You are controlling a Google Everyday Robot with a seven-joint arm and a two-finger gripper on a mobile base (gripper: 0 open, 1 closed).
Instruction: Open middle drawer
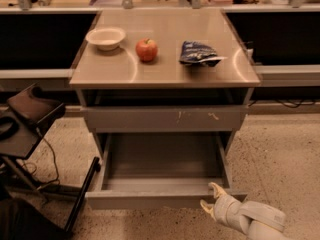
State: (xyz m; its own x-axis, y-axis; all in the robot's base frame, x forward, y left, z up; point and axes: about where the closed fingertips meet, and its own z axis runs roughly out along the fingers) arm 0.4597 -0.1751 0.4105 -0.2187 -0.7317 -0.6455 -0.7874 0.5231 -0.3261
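The middle drawer (160,200) is pulled far out of the grey cabinet, and its shallow inside shows bare. Its flat grey front faces me low in the view. My gripper (210,197) is at the right part of that front, reaching in from the lower right. Its two pale fingers are spread apart, one finger (216,188) over the front's top lip and the other at its lower edge. Above it, the taller front with pale scratch marks (165,119) is closed. The shortest front is hidden under the open drawer.
On the cabinet top (165,74) stand a white bowl (106,37), a red apple (147,50) and a blue chip bag (199,53). A dark chair or cart (30,119) with legs and cables stands at the left. The floor is speckled.
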